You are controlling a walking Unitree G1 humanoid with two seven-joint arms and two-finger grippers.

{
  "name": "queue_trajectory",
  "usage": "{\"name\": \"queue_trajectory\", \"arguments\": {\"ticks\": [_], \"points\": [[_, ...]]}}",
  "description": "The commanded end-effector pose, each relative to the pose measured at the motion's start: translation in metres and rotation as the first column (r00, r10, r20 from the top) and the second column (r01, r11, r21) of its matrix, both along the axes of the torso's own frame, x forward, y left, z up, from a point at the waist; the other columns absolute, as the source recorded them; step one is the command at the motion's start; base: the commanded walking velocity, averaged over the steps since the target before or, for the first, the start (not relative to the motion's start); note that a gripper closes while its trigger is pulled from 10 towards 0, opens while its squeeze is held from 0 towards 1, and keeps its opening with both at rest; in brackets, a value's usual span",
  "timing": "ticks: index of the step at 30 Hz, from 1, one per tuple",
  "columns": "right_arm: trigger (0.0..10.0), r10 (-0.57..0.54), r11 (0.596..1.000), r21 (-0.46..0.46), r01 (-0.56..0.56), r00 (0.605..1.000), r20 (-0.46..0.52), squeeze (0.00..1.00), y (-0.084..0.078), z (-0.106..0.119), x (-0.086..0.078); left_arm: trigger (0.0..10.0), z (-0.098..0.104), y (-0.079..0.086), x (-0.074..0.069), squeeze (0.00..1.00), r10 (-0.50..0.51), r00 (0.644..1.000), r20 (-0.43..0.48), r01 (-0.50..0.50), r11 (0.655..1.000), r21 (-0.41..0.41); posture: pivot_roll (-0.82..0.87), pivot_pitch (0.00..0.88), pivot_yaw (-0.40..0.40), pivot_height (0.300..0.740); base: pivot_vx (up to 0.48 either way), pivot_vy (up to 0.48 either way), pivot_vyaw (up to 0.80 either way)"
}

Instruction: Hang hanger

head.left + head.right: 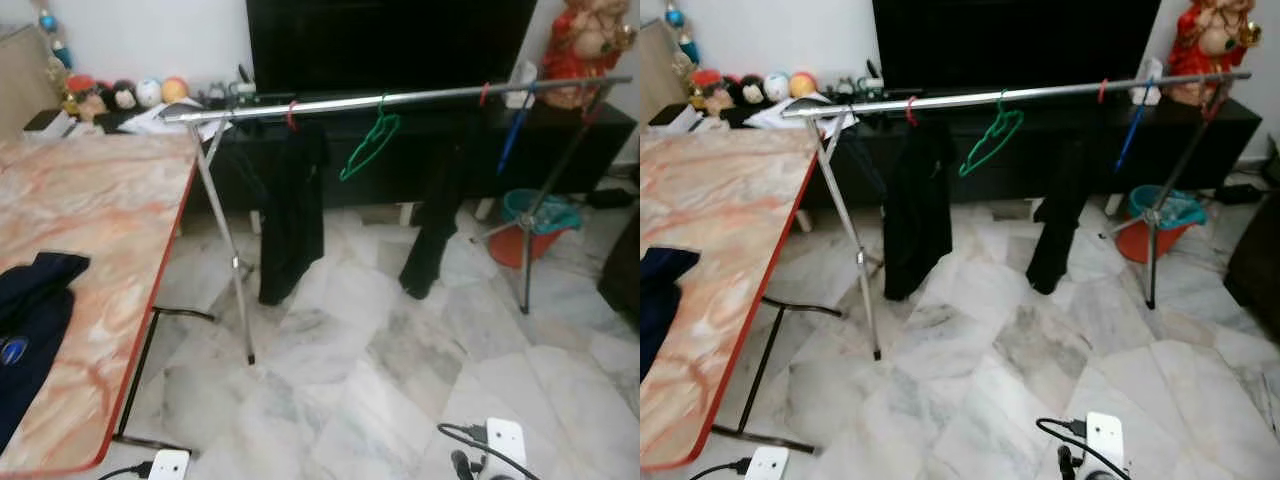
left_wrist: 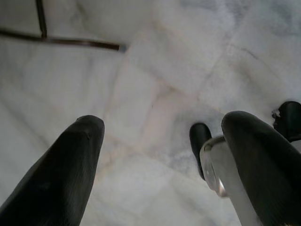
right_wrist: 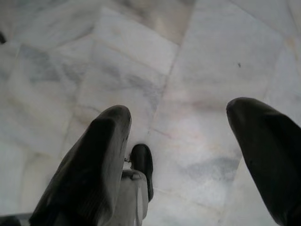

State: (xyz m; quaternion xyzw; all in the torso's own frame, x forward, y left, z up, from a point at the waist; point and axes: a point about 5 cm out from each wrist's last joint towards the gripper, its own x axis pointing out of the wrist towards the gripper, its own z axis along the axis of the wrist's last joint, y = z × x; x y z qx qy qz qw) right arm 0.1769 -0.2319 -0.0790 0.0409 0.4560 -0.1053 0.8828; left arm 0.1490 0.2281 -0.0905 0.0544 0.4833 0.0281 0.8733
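Wrist views — both pincers (image 2: 162, 136) (image 3: 178, 117) agape, empty

Head pair looking forward and down from standing height, sharing the clothes rail (image 1: 400, 100) and marble floor (image 1: 970, 370). Wrist cameras facing straight down, well above that floor.

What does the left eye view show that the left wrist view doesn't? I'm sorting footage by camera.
Left eye view alone: a green hanger hooked on the silver rail, two dark garments hanging from it, the marble-topped table, and a teal bucket.

Left wrist view alone: the left gripper, its black fingers spread open and empty, pointing down.

Both: the pale marble floor.
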Motion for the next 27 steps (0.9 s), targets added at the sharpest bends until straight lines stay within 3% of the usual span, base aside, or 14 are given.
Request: {"name": "queue_trajectory", "arguments": {"ticks": [1, 21, 27], "points": [[10.0, -0.011, 1.000, -0.011, 0.011, 1.000, -0.001, 0.00, -0.0047, 0.0006, -0.0013, 10.0, 0.0015, -0.0026, 0.0053, 0.00, 0.001, 1.000, 0.013, 0.000, 1.000, -0.008, 0.05, 0.000, 0.005, 0.740, 0.270, 0.000, 0.00], [10.0, 0.022, 1.000, -0.017, -0.022, 1.000, 0.005, 0.00, -0.0054, 0.0017, 0.0003, 10.0, 0.0014, -0.0035, 0.0056, 0.00, 0.000, 1.000, 0.013, 0.000, 1.000, -0.006, 0.05, 0.000, 0.001, 0.740, 0.274, 0.000, 0.00], [10.0, 0.021, 1.000, -0.015, -0.021, 1.000, 0.007, 0.00, -0.0054, 0.0018, 0.0003, 10.0, 0.0014, -0.0033, 0.0057, 0.00, 0.002, 1.000, 0.013, -0.002, 1.000, -0.005, 0.05, 0.000, 0.002, 0.740, 0.274, 0.000, 0.55]]}}
